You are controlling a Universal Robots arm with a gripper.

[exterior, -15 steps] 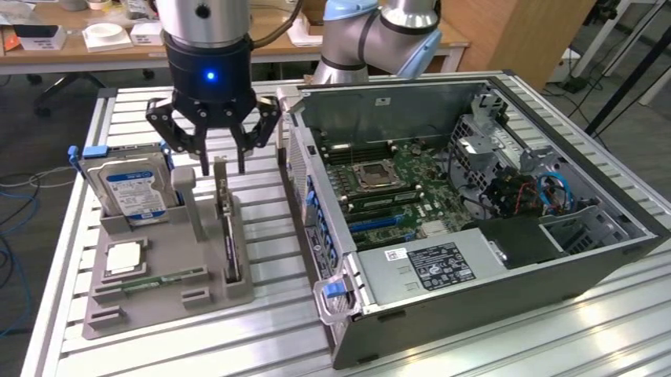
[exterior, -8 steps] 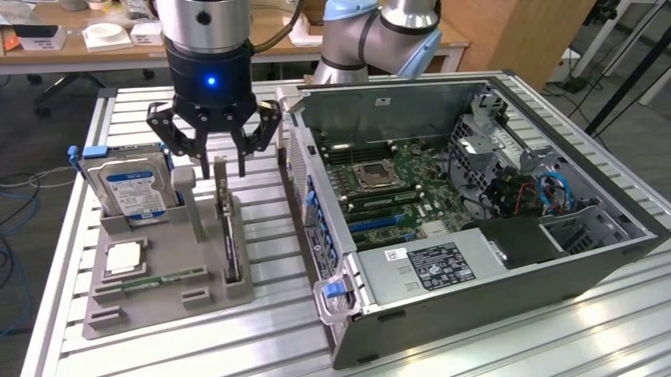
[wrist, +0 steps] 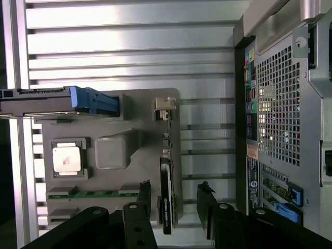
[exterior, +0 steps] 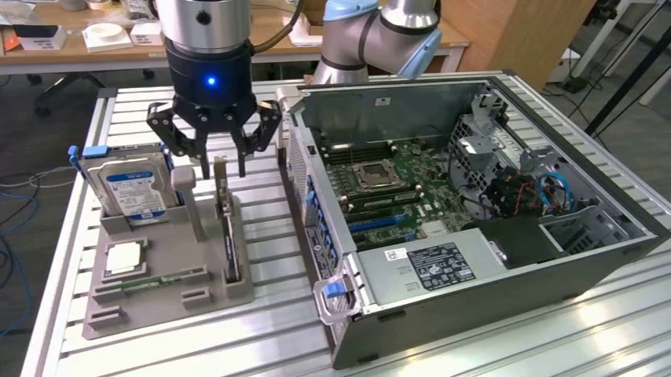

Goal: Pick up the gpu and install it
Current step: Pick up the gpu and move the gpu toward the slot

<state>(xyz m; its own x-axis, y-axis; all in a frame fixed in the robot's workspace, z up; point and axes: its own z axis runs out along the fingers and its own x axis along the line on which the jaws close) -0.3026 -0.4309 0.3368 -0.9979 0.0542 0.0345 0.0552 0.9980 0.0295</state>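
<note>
Above gray holder [exterior: 157, 292] | gpu [wrist: 166, 199] upright on edge, below gap between fingers [wrist: 206, 199] | fingers wide, gripping nothing

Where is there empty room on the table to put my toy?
Bare table lies in front of the tray, up to the case, and beside the case on the exterior view's right. It's crowded in the tray, where the open fingers hang over the gpu.
</note>
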